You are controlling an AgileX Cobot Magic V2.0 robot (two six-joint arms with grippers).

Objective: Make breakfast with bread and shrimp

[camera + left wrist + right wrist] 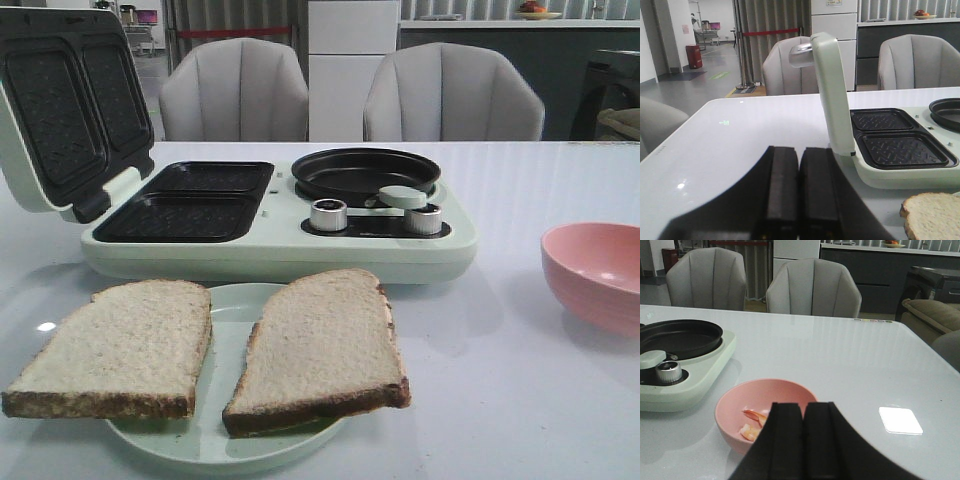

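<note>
Shrimp (pixel 754 416) (behind fingers (pixel 785 440)) partly hidden.

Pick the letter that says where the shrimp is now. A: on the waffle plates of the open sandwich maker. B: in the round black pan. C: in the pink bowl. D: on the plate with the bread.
C: the right wrist view shows the shrimp lying inside the pink bowl.

Both the left hand (pixel 799 200) and right hand (pixel 804 440) seem closed, fingers pressed together, holding nothing.
</note>
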